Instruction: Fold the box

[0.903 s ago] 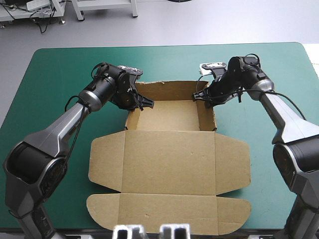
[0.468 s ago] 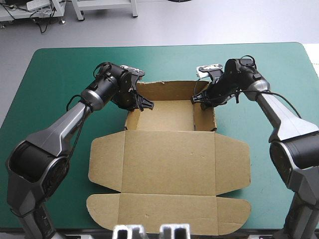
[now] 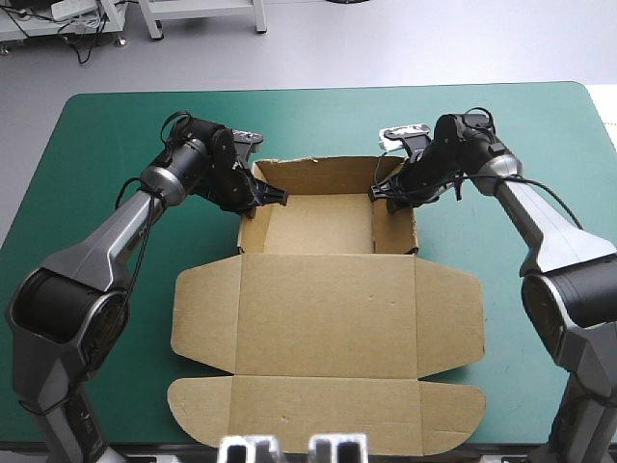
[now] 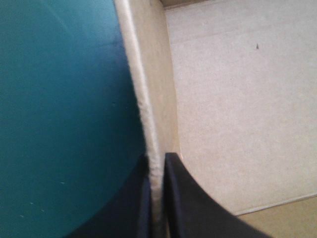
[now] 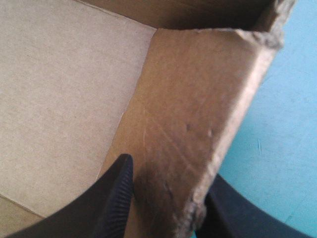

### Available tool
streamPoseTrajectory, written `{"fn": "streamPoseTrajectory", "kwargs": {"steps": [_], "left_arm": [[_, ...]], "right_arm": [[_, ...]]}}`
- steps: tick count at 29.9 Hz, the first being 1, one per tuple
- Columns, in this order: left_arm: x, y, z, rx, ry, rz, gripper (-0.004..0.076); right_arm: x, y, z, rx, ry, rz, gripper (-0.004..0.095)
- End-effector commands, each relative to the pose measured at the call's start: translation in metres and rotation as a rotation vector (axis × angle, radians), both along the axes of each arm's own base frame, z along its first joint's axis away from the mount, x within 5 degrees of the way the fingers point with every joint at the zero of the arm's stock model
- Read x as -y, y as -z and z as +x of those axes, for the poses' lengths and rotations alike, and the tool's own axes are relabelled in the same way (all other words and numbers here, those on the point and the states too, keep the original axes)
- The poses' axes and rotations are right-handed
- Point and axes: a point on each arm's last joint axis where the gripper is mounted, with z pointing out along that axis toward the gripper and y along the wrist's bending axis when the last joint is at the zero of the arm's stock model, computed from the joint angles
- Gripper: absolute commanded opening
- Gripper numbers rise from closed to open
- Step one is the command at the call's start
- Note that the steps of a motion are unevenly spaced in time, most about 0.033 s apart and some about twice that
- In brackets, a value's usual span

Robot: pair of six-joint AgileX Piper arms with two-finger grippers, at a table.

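The brown box [image 3: 328, 309] lies mid-table, its far part a tray with raised walls and its lid panel and flaps flat toward the near edge. My left gripper [image 3: 278, 198] is at the far end of the tray's left wall. In the left wrist view the left gripper [image 4: 156, 159] is shut on that wall's top edge [image 4: 147, 99], one black finger on each side. My right gripper [image 3: 383, 196] is at the tray's right wall. In the right wrist view the right gripper [image 5: 171, 176] straddles this wall [image 5: 198, 109], one finger inside the tray, one outside, open around the board.
The teal-green cover [image 3: 96, 145] shows bare on both sides of the box and beyond its far wall. The lid's front flap [image 3: 318, 410] reaches close to the table's near edge.
My left arm has shifted slightly to the left, and its gripper is still at the tray's left wall. The right gripper has barely moved.
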Motion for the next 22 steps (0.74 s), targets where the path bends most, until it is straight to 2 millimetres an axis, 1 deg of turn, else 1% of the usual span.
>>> {"fn": "streamPoseTrajectory", "kwargs": {"steps": [1, 3, 5, 7, 8, 10, 11, 13, 16, 18, 22], "left_arm": [[-0.014, -0.002, 0.003, 0.01, 0.04, 0.065, 0.0043], [-0.015, 0.003, 0.001, -0.043, 0.049, 0.078, 0.0082], [-0.015, 0.008, 0.001, -0.082, 0.05, 0.087, 0.0144], [-0.013, 0.014, 0.0, -0.119, 0.05, 0.083, 0.0218], [-0.012, 0.015, 0.0, -0.131, 0.049, 0.072, 0.0275], [-0.011, 0.016, 0.0, -0.141, 0.048, 0.061, 0.0354], [-0.01, 0.016, -0.001, -0.144, 0.047, 0.051, 0.0408], [-0.008, 0.015, 0.0, -0.141, 0.041, 0.034, 0.0461], [-0.007, 0.007, 0.002, -0.123, 0.036, 0.024, 0.0474], [-0.005, -0.002, 0.004, -0.097, 0.031, -0.002, 0.0474], [-0.001, -0.028, 0.01, -0.02, 0.013, -0.061, 0.0474]], "right_arm": [[-0.005, -0.027, -0.004, 0.094, -0.004, 0.062, 0.0351], [-0.005, -0.027, -0.004, 0.094, -0.004, 0.062, 0.0351], [-0.005, -0.027, -0.004, 0.094, -0.004, 0.062, 0.0351], [-0.005, -0.027, -0.004, 0.092, -0.005, 0.061, 0.0351], [-0.005, -0.027, -0.004, 0.092, -0.005, 0.061, 0.0351], [-0.005, -0.027, -0.004, 0.091, -0.005, 0.061, 0.0351], [-0.005, -0.027, -0.004, 0.091, -0.007, 0.06, 0.0351], [-0.005, -0.026, -0.005, 0.093, -0.02, 0.051, 0.0352], [-0.004, -0.026, -0.005, 0.093, -0.034, 0.036, 0.0395], [-0.003, -0.026, -0.005, 0.091, -0.037, 0.024, 0.0427], [-0.002, -0.025, -0.005, 0.087, -0.041, 0.018, 0.045]]}}
